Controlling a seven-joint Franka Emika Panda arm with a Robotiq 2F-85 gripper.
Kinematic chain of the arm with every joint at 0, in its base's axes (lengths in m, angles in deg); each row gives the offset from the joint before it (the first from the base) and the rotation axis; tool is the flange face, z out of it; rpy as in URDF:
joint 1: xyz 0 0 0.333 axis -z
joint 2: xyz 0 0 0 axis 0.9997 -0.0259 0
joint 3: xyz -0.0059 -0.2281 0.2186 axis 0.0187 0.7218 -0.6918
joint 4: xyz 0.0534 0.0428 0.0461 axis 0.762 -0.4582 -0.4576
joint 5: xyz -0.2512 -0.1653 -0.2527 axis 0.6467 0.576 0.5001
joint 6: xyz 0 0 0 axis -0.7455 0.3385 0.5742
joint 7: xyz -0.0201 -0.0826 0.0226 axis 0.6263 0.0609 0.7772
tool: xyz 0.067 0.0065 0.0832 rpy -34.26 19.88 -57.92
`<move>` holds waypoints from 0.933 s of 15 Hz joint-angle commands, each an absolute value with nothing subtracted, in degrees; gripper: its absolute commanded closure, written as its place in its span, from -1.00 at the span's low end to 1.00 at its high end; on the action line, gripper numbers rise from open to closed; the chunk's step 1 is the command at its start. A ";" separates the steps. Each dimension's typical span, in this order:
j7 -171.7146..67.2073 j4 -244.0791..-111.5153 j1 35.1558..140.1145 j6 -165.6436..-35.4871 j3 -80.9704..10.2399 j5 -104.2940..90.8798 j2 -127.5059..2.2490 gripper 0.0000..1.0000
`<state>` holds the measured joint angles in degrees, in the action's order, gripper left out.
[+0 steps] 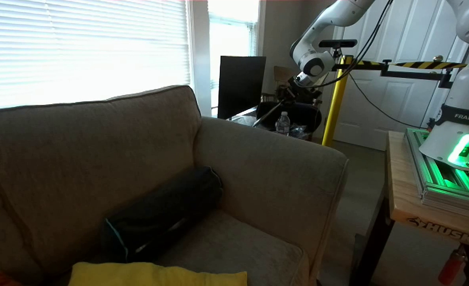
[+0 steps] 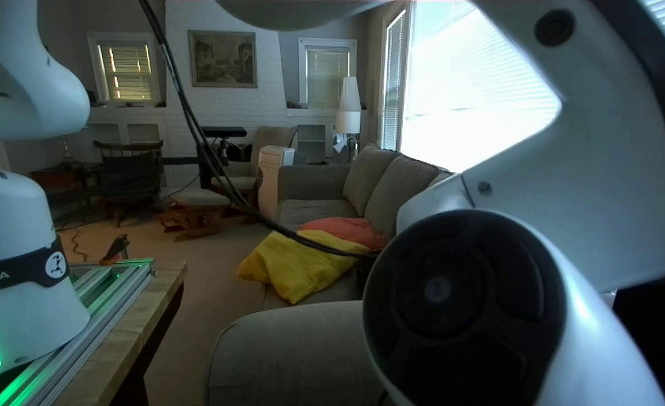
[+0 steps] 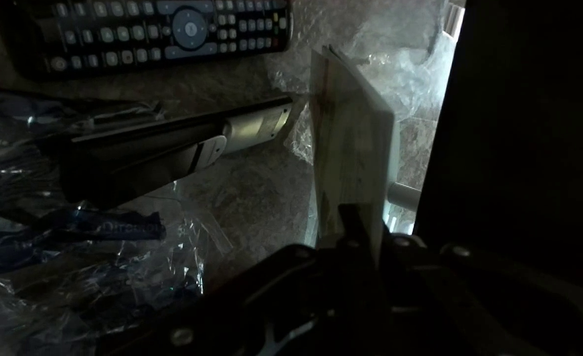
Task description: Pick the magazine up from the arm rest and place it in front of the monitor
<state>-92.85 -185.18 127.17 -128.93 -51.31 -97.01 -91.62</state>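
My gripper [image 1: 288, 94] is shut on the magazine [image 1: 269, 113], seen nearly edge-on as a thin pale strip slanting down in an exterior view. In the wrist view, my fingertips [image 3: 365, 230] pinch the magazine [image 3: 348, 143], which stands on edge with its pale printed face showing. The monitor [image 1: 240, 87] stands upright just left of the gripper; in the wrist view it is the black mass [image 3: 514, 123] at right. I cannot tell whether the magazine's lower edge touches the table. The arm rest [image 1: 270, 159] also shows in an exterior view [image 2: 293, 349]. There, gripper and magazine are out of frame.
Below the gripper, the table [image 3: 267, 198] holds a remote control [image 3: 187, 29], a second dark device [image 3: 187, 148] and crumpled plastic wrap [image 3: 99, 257]. A water bottle [image 1: 283, 123] stands near the gripper. A yellow post [image 1: 334, 107] rises behind. The sofa [image 1: 91, 159] lies in front.
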 commanded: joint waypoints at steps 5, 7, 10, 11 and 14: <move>-106.52 -177.80 129.63 -124.94 -53.24 -104.76 -99.59 0.98; -109.12 -176.78 129.97 -124.01 -53.63 -106.46 -101.06 0.98; -112.14 -176.12 130.46 -122.60 -53.78 -109.48 -102.45 0.98; -113.00 -176.15 130.62 -122.20 -53.75 -110.53 -102.65 0.98; -114.88 -176.55 131.25 -120.58 -53.58 -112.82 -102.95 0.98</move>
